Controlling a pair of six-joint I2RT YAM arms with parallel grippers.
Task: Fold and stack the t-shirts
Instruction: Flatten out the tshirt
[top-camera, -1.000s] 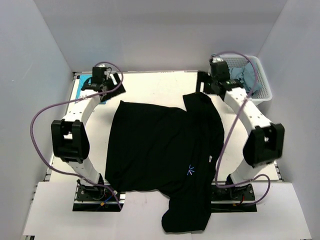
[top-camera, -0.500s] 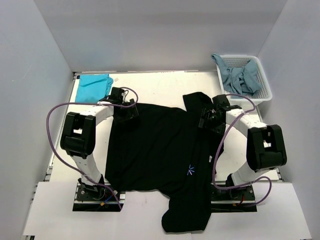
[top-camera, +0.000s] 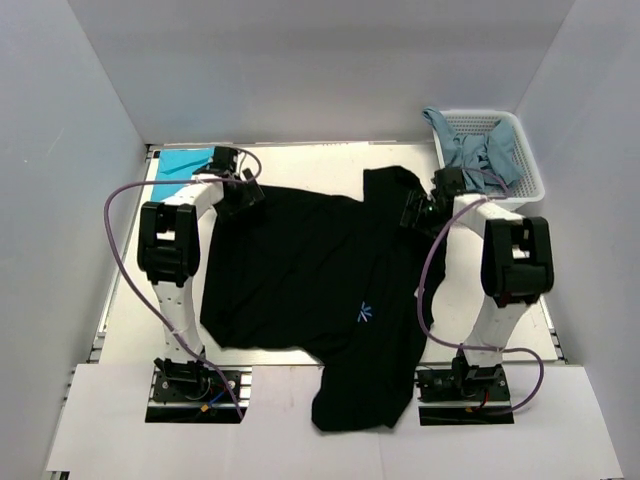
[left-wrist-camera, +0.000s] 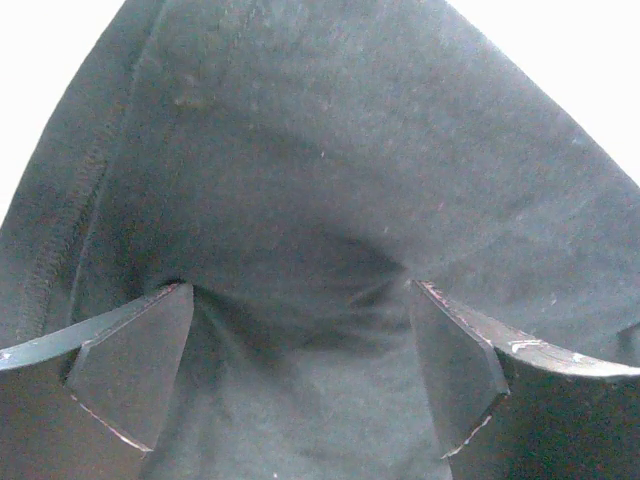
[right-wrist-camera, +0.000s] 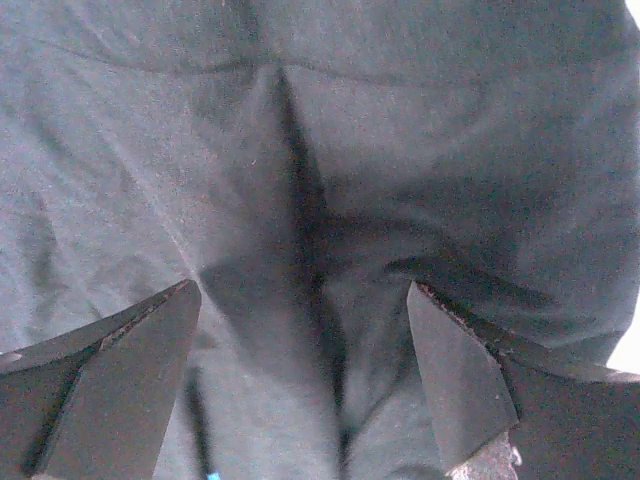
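A large black t-shirt (top-camera: 310, 270) with a small blue-white star mark (top-camera: 364, 312) lies spread across the table, its lower end hanging over the near edge. My left gripper (top-camera: 243, 196) (left-wrist-camera: 300, 345) is open, fingertips (left-wrist-camera: 135, 365) pressed on the shirt's far left corner with rumpled cloth between them. On the far right part of the shirt my right gripper (top-camera: 416, 212) (right-wrist-camera: 300, 350) is also open, a fold of black cloth running between its fingers (right-wrist-camera: 455, 370). A teal t-shirt (top-camera: 178, 161) lies at the far left corner. Greyish-blue t-shirts (top-camera: 472, 152) fill the basket.
A white plastic mesh basket (top-camera: 525, 158) stands at the far right corner, close to my right arm. Grey walls close the table on three sides. Purple cables loop out from both arms.
Both arms came down from the back onto the black t-shirt, then drew toward the far side. The shirt slid away from the near edge and slightly left.
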